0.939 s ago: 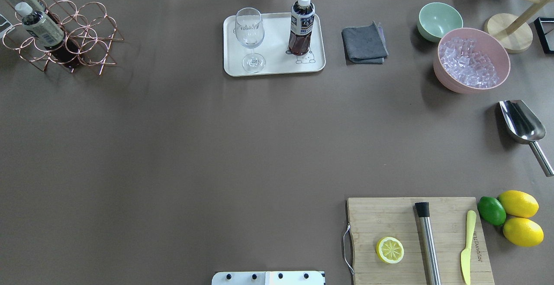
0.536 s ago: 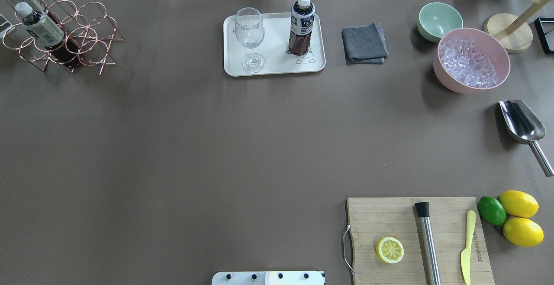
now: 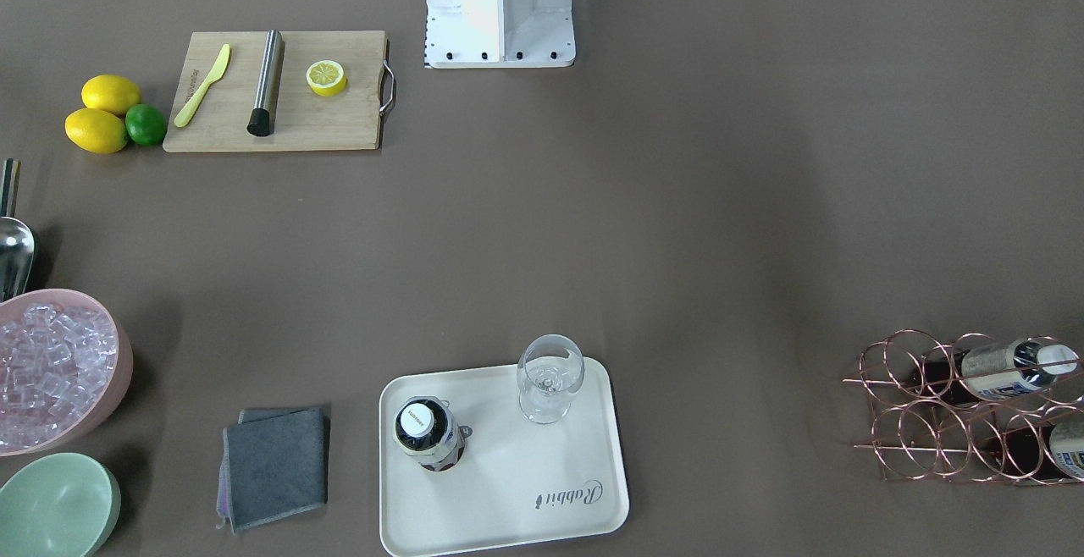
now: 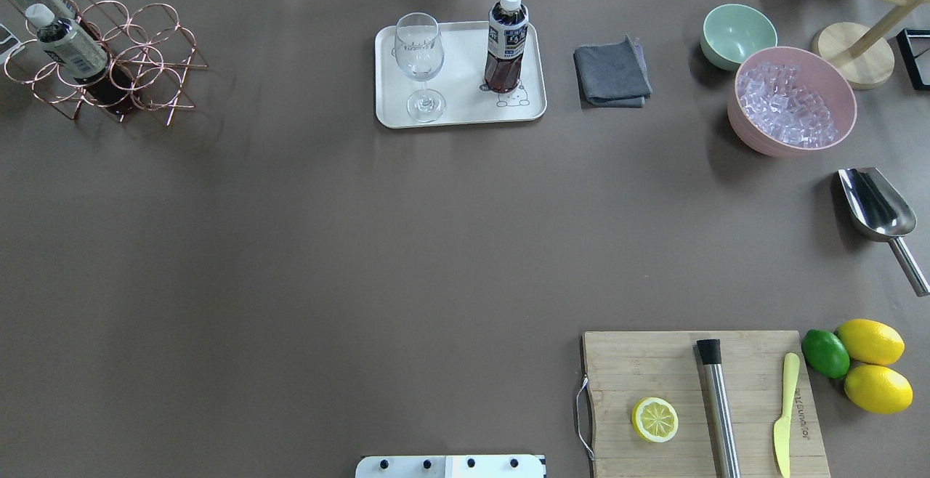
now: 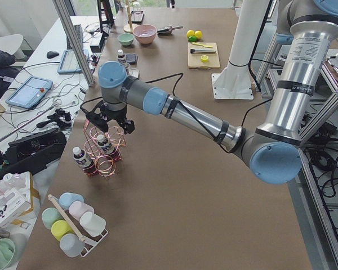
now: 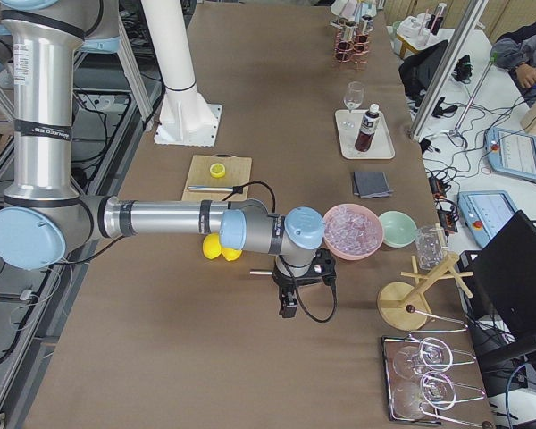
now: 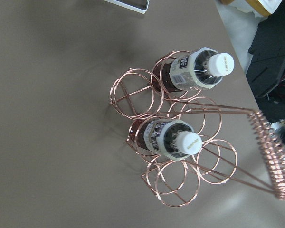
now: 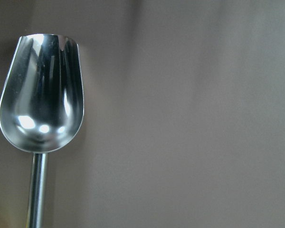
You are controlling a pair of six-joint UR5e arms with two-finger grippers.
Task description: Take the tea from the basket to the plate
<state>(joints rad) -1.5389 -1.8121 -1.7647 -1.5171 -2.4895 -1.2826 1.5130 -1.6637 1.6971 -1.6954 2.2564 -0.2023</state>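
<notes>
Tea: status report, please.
Left end effector over basket, right end effector over scoop; state unclear. One tea upright on plate, two in basket. Wine glass also on plate.

basket [image 3: 961, 405] cut by edge, scoop handle [image 8: 36, 190] cropped

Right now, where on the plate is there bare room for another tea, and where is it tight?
The plate is bare in the strip between the wine glass and the standing tea, and along its operators' edge by the Rabbit script. Tightest is the robot-side half, where glass and bottle stand.
</notes>
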